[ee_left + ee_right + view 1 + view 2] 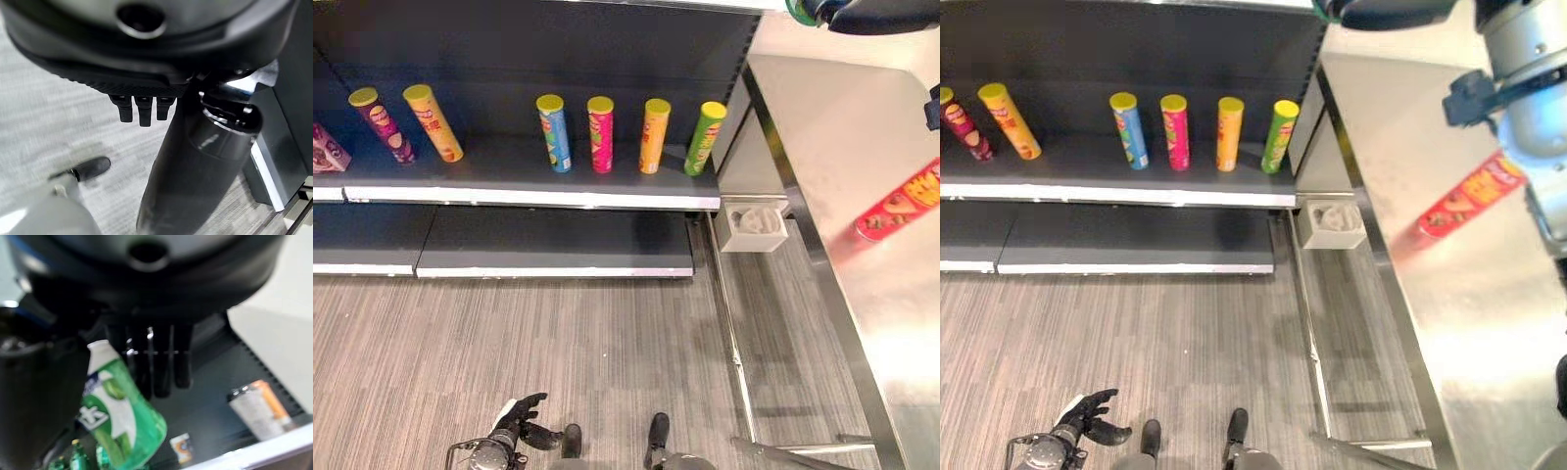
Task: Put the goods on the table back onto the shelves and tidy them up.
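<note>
The right hand (151, 357), fingers apparently clenched round a green bottle (122, 421), is nearer the red can (1469, 199) standing upright on the tabletop (1489, 333); the left hand (521, 416) hangs released.

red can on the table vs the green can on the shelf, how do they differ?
The red can stands upright on the steel table; the green can stands upright on the shelf, at the right end of a row. One is red, the other green. Both are tall tubes.
</note>
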